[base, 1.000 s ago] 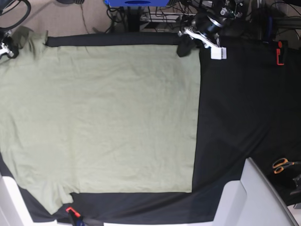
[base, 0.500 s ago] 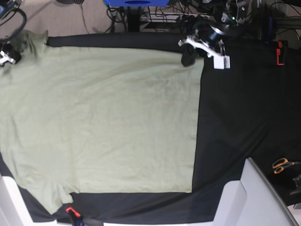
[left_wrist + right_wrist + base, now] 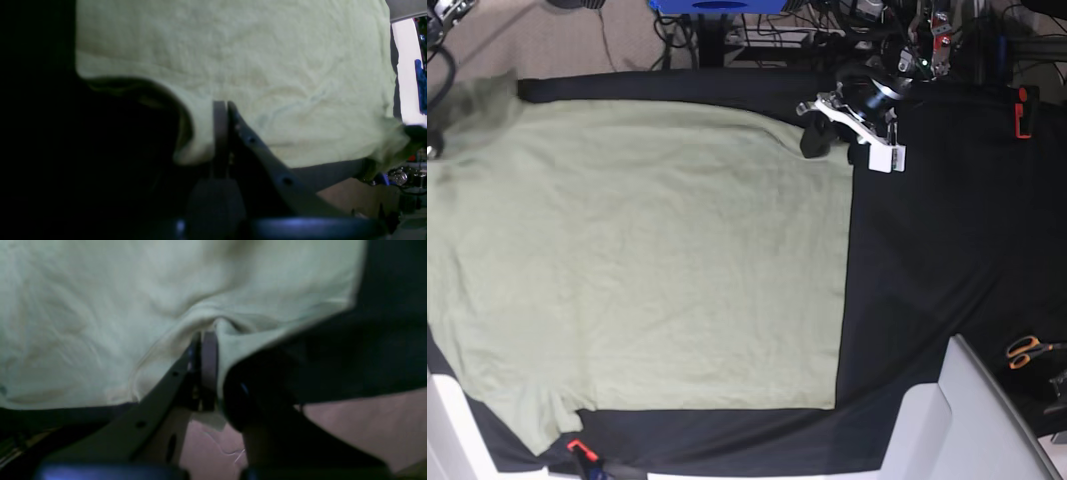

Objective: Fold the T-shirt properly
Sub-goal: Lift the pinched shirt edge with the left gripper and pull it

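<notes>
Sage-green cotton, the T-shirt [image 3: 647,260] lies spread flat over the black table cloth [image 3: 937,250], filling the left and centre of the base view. At upper right, the left gripper [image 3: 221,133] is clamped on a hem corner. The right gripper [image 3: 204,356], at the far upper left, pinches bunched fabric. Soft, light, limp cloth; edges and corners seem the best places to hold.

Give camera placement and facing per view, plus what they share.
Base: overhead, looking down on the T-shirt spread over the black table cloth; left gripper at the shirt's far corner.
Left wrist: on the left arm, facing along shut jaws pinching the shirt's edge.
Right wrist: on the right arm; right gripper pinches bunched fabric.
Shared: the shirt, in all three.
</notes>
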